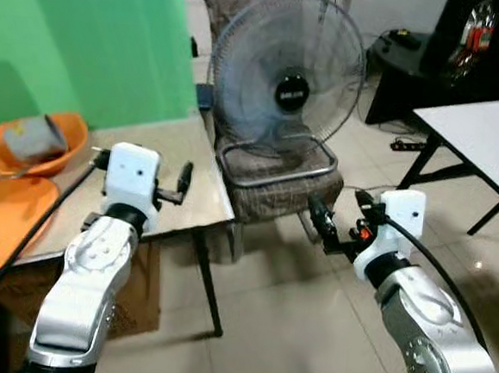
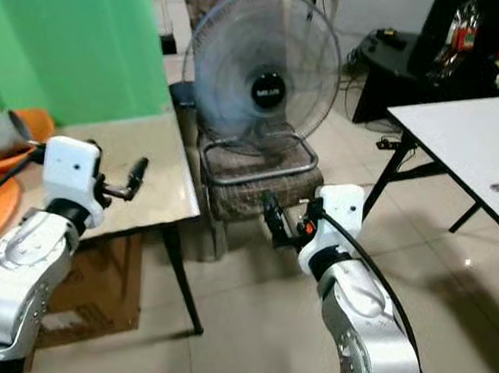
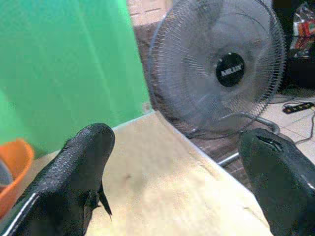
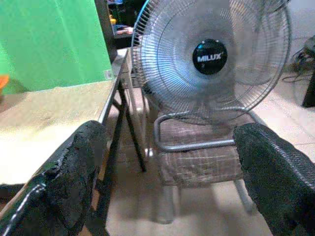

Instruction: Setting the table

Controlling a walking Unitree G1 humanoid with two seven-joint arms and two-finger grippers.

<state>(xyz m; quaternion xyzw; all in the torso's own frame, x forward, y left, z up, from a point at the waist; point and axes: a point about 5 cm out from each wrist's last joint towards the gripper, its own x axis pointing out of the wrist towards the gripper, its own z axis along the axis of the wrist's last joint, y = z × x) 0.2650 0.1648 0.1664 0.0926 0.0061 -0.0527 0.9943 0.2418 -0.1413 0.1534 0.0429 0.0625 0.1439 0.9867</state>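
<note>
Setting appears barely begun: both tools are spread and empty, the left tool (image 1: 183,184) over the surface (image 1: 178,159), the right tool (image 1: 323,224) off its right edge. The orange bowl (image 1: 49,149) waits at the surface's left edge.

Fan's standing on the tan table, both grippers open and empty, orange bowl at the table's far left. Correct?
Not quite. The fan stands on the chair beside the tan table, as the left eye view shows. The rest holds: left gripper and right gripper are open and empty, orange bowl at far left.
</note>
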